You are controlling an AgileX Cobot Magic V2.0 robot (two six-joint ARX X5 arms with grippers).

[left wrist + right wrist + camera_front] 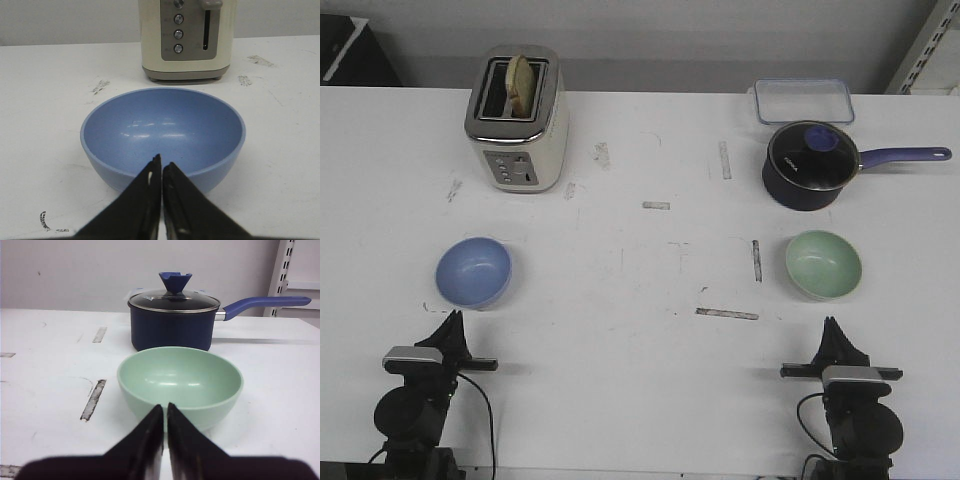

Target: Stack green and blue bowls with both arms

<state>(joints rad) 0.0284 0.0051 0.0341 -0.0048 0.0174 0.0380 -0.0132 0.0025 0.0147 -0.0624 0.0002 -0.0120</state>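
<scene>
The blue bowl (473, 271) stands upright on the white table at the left; it also shows in the left wrist view (163, 136). The green bowl (823, 264) stands upright at the right and shows in the right wrist view (180, 383). My left gripper (451, 320) is shut and empty, just short of the blue bowl's near side; it shows in the left wrist view (162, 164). My right gripper (831, 325) is shut and empty, just short of the green bowl's near side; it shows in the right wrist view (165, 409).
A cream toaster (516, 119) with bread in a slot stands at the back left, behind the blue bowl. A dark navy saucepan (807, 165) with glass lid and long handle stands behind the green bowl. A clear lidded box (801, 100) lies behind it.
</scene>
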